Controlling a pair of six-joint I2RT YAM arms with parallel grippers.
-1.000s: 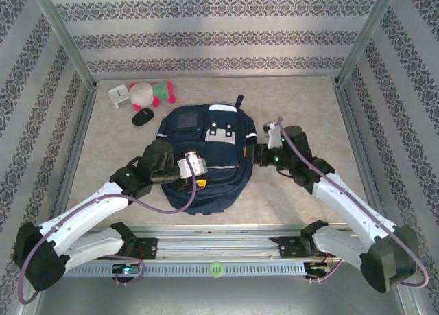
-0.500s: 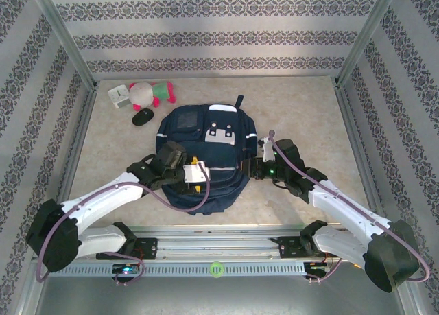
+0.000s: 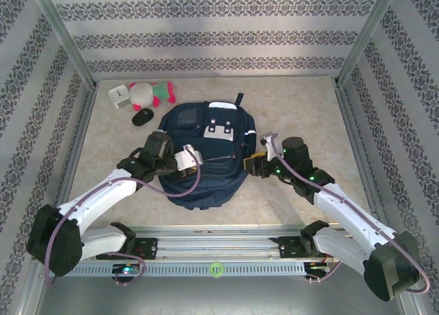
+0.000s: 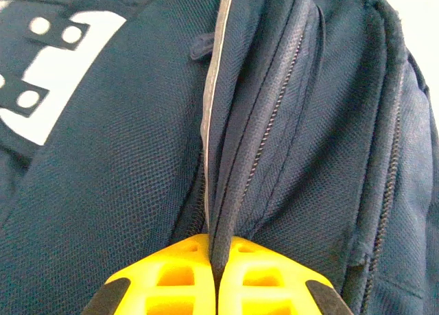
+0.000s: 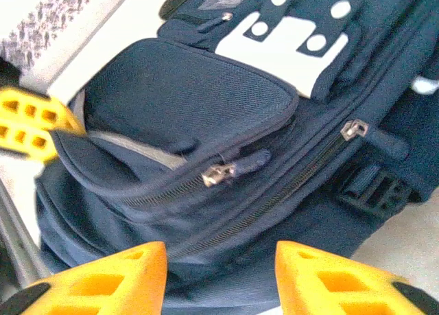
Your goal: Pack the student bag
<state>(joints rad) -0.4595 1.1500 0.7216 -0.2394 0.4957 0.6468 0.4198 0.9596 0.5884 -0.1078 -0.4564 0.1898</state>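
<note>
Centrally on the beige table [image 3: 302, 109], enclosed by patterned walls, the bag [image 3: 206, 154] is laid flat with its front up and its top handle toward the far wall. Its near left part is overlapped by the left arm [image 3: 103, 191], which is stretched in from the near left corner, while its right edge is approached by the right arm [image 3: 343, 205] from the other side. The left gripper [image 4: 217, 260] is seen pressed together, and a raised fold of the bag's [image 4: 103, 157] navy fabric, edged by a pale stripe [image 4: 209, 123], is pinched between its yellow fingers beside a closed zip. The right gripper [image 5: 219, 260] is held spread just beside the bag's [image 5: 185, 95] right flank, and nothing is gripped by it; a front pocket is bulged up before it. A grey-white patch [image 5: 288, 47] with dark tabs is shown higher on the front. Behind the bag's far left corner, well apart from both grippers, a pink, white and green plush [image 3: 152, 92] is lain near the back wall. A black oval thing [image 3: 142, 117], mouse-like, is placed just in front of it, close to the bag. A small white box [image 3: 119, 95] is set to the left of the plush. Two metal zip pulls [image 5: 219, 172] are seen on the zips ahead of the right gripper.
</note>
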